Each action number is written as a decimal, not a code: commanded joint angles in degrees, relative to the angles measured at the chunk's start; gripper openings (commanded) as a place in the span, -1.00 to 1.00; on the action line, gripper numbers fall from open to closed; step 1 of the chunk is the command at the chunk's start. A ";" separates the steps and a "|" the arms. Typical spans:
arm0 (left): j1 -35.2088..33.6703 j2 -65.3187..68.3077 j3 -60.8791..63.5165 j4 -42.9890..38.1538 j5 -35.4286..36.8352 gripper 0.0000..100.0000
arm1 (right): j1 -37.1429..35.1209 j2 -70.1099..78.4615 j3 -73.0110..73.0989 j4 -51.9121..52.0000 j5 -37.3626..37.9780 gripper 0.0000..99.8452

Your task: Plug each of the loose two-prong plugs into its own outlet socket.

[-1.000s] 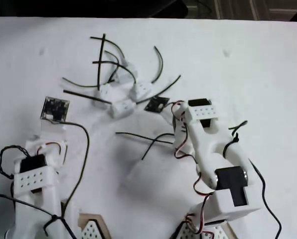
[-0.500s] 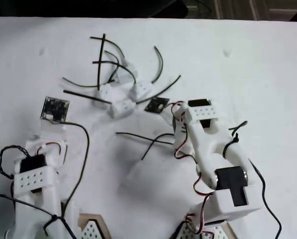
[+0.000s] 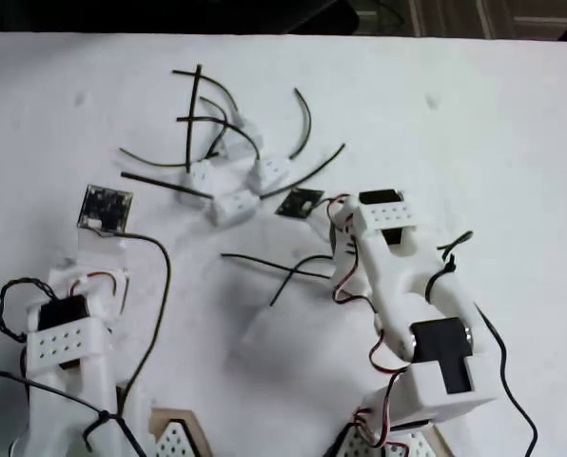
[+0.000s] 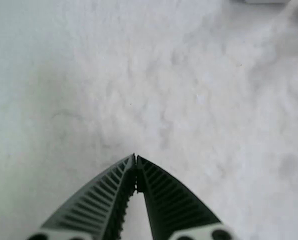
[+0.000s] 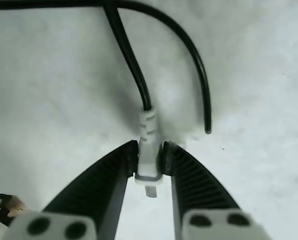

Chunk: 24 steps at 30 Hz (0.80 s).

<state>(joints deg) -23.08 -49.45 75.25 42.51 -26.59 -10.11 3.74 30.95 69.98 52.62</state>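
White plastic, ribbed at its collar, makes up the small plug that the right arm's fingers pinch from both sides just behind their tips. A short grey tab of the plug pokes out on the wrist side, while the collar points away past the tips. From that collar a black cord runs straight out ahead of the fingers and meets a curved stretch that arcs round, ending in a loose tip just beside them. The plug hangs close above the pale worktop. The left arm's fingers are pressed together tip to tip with nothing between them, over a bare patch of the same surface. Seen from above, the right arm leans forward over its own fingers, with black wire trailing out beside it. Ahead of both sets of fingers, well apart from each, lies a cluster of white blocks, black leads fanning out around them.
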 commanded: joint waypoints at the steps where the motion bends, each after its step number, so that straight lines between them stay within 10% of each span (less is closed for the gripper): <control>1: 0.31 -1.36 -0.18 -1.05 -0.62 -0.95 | -0.66 2.95 -0.18 0.31 0.00 -0.85; 24: 0.57 -1.45 -0.18 -1.05 -0.35 -0.95 | -0.75 -26.15 -3.08 15.60 -5.27 -0.97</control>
<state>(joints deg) -23.08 -49.45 75.25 42.51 -26.59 -10.02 -10.86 29.36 81.49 51.47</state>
